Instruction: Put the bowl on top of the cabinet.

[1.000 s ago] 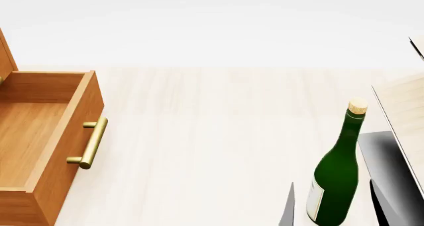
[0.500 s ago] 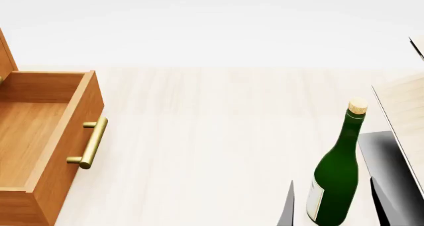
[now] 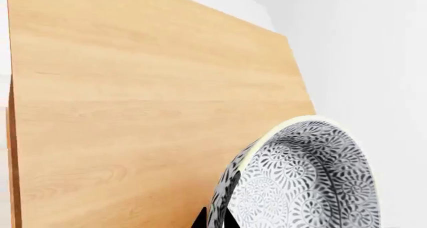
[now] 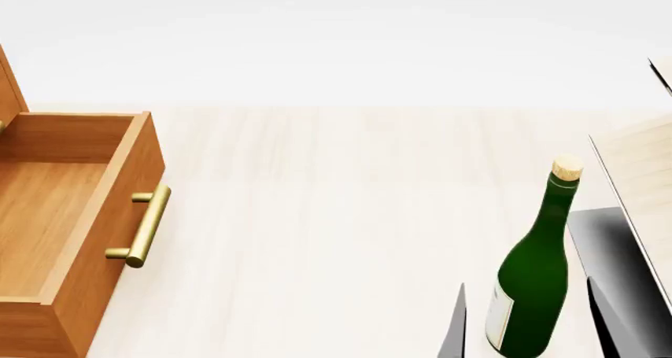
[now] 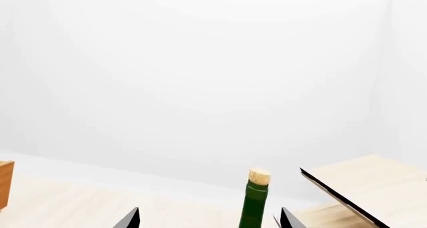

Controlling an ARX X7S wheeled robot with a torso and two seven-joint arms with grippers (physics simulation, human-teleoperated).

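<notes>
Broadly, the table (image 4: 347, 216) was pale wood and took most of the head view under a white backdrop. The cabinet (image 3: 133, 112) filled the left wrist view as a flat orange-brown panel. In the head view an open drawer (image 4: 63, 216) stood at the left edge, inside bare, with a brass handle (image 4: 142, 226) on its front.

A slanted light-wood rack (image 4: 640, 185) on a dark base sat at the right edge. A green bottle (image 4: 533, 275) with a cork stood upright just beside it. A pale label patch showed low on the bottle; no writing or brand could be read.

The bowl (image 3: 307, 178), grey-patterned inside and out with a cream rim, was tipped on edge in the left wrist view, its mouth facing away from the cabinet panel. It sat close against the panel; contact could not be judged. The left gripper (image 3: 213, 220) showed only dark finger tips at the bowl's rim, one on either side of the wall, clamped on it.

The right gripper (image 5: 210, 219) was spread, fingers (image 5: 130, 219) well apart. The bottle neck showed between them, farther off, untouched.
</notes>
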